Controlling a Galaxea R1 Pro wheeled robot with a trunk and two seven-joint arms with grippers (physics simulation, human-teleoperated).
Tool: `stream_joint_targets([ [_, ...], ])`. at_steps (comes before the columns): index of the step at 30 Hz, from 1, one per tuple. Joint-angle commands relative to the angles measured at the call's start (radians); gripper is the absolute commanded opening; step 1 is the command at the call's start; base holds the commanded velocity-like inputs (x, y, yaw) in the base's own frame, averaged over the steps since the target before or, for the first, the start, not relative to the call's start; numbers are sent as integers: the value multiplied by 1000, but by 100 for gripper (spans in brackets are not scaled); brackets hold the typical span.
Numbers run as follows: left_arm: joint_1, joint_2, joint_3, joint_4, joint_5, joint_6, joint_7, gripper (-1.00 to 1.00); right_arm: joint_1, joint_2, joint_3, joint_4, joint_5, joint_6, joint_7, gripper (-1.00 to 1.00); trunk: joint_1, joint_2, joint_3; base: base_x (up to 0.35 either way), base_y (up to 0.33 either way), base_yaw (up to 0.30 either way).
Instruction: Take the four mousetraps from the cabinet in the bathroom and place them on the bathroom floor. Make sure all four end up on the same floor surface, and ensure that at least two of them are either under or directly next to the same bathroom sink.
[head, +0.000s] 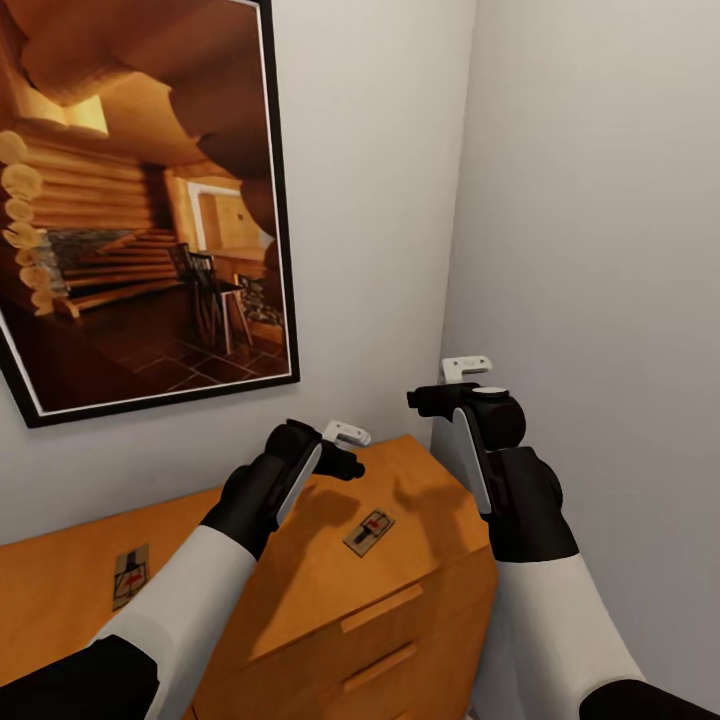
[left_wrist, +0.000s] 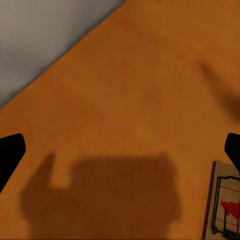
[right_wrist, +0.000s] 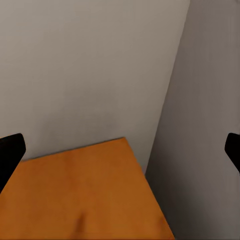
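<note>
1. The left gripper (head: 345, 450) hovers over the cabinet (head: 300, 590) top, jaws spread and empty. The nearer mousetrap (head: 369, 532) lies flat just beside and below it, toward the front edge.
2. To pick well, I judge it should shift over that trap, then descend straight so the fingers straddle the slab's narrow sides.
3. A second mousetrap (head: 130, 576) lies well off to its left.
4. The right gripper (head: 455, 385) is raised near the wall corner, open, holding nothing.
</note>
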Motion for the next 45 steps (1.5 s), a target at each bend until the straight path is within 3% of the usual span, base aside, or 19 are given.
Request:
stream_joint_targets([
  [1,-1,0,-2,0,0,4,-2,100,-1,0,1,-1,7,5,2,100,0,-1,-1,29,-6,0],
  [10,0,0,-13,11,19,4,-4,100,-1,0,1,-1,7,5,1,100,0,-1,-1,11,-2,0],
  [22,0,0,-16,20,70,4,-3,100,-1,0,1,-1,7,5,0,100,0,-1,-1,1,-35,0],
  [36,-1,0,-16,21,76,4,-3,100,-1,0,1,-1,8,5,0,100,0,-1,-1,0,-236,0],
  [45,0,0,-16,21,78,4,-3,100,-1,0,1,-1,7,5,0,100,0,-1,-1,0,-72,0],
])
